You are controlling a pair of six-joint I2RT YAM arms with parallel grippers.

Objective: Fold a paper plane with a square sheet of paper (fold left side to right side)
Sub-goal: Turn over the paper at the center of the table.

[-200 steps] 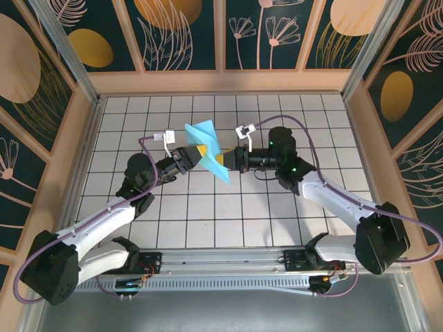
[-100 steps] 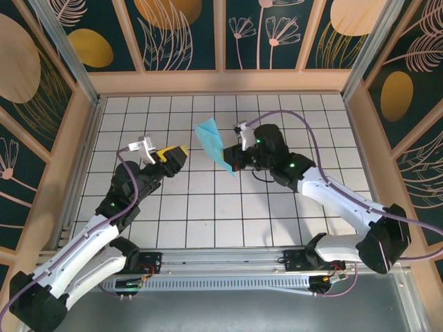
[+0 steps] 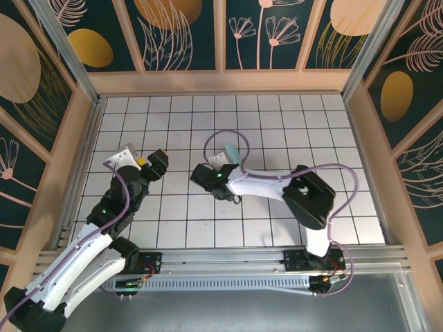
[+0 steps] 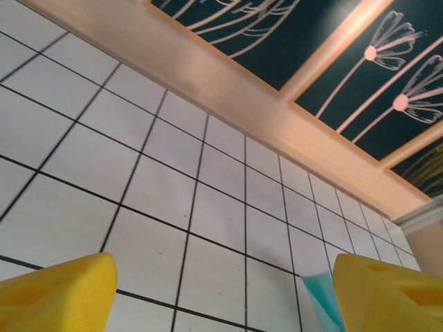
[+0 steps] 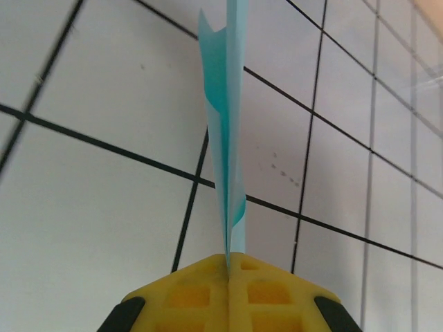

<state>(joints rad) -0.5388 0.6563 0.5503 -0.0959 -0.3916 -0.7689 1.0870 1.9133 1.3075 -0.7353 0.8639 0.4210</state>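
The paper plane [image 5: 225,124], folded turquoise-blue paper in several layers, stands edge-on above the white tiles, pinched at its lower end by my right gripper [image 5: 228,257], which is shut on it. From above, a small piece of the paper plane [image 3: 234,152] shows beside the right wrist near the middle of the floor. My left gripper [image 3: 156,160] hangs to the left of it, apart from the paper, jaws wide open with nothing between them. In the left wrist view the left gripper [image 4: 221,304] frames bare tiles, and a corner of the paper plane [image 4: 324,299] peeks in beside the right finger.
The white tiled floor [image 3: 277,124] is boxed in by wooden walls [image 3: 221,81] at the back and both sides. A metal rail [image 3: 228,266] with both arm bases runs along the near edge. The right arm's elbow [image 3: 308,197] sits right of centre.
My left gripper opened, let go of the paper and drew back to the left. The right arm turned and came down lower with the paper plane still pinched.
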